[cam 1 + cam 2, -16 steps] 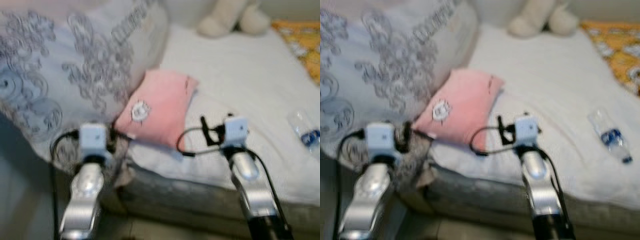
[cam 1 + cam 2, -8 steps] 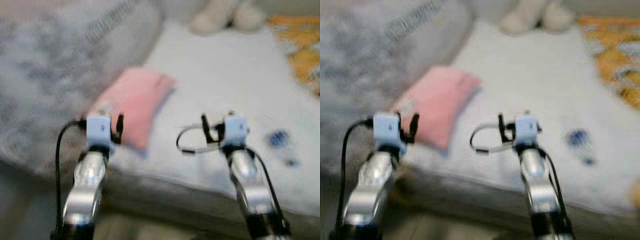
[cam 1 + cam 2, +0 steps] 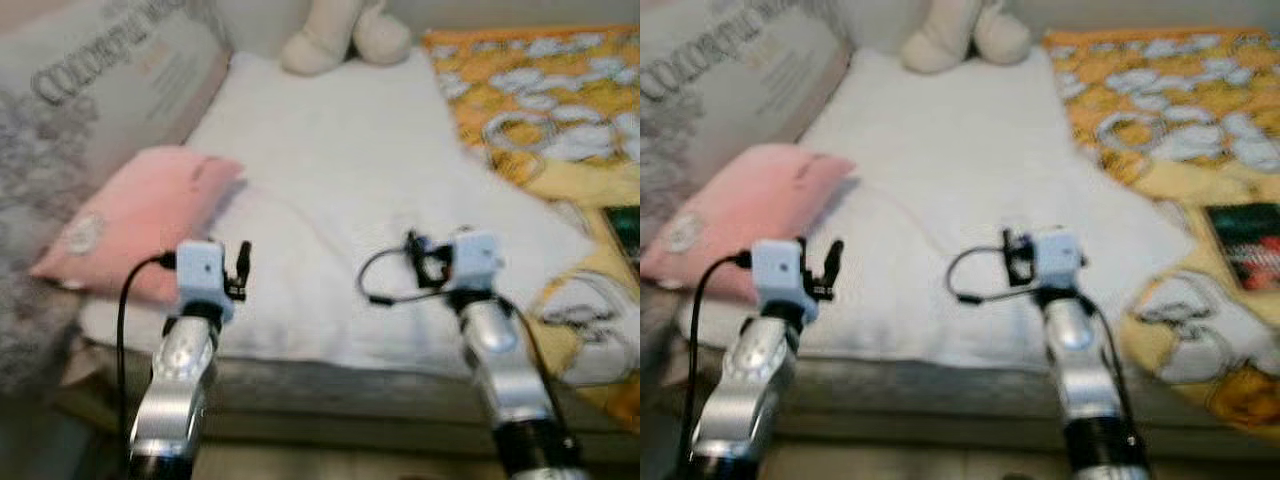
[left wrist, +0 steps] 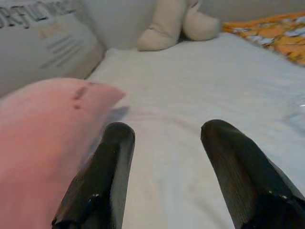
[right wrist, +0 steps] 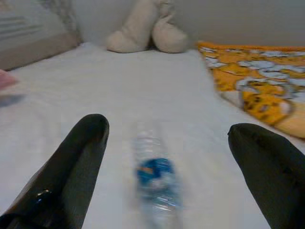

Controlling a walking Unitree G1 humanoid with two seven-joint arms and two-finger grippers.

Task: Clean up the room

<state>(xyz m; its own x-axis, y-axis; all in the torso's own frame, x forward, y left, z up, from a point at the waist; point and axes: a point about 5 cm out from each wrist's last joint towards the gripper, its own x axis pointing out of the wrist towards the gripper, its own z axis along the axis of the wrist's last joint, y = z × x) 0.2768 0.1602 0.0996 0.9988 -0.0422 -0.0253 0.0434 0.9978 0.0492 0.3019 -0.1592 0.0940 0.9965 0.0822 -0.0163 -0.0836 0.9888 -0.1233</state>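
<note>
The white blanket [image 3: 330, 180] on the bed offers a broad open stretch ahead of both hands. The left hand [image 4: 164, 143], fingers spread, has bare blanket between them; a pink pillow [image 4: 43, 138] crowds just beside it on the outer side, with a large printed cushion [image 3: 90, 90] behind that. A plastic bottle [image 5: 155, 179] lies on the blanket in line between the parted fingers of the right hand [image 5: 167, 143]. A plush toy [image 3: 345, 35] blocks the far end, and an orange quilt [image 3: 540, 110] with a dark book [image 3: 1250, 240] covers the right side.
</note>
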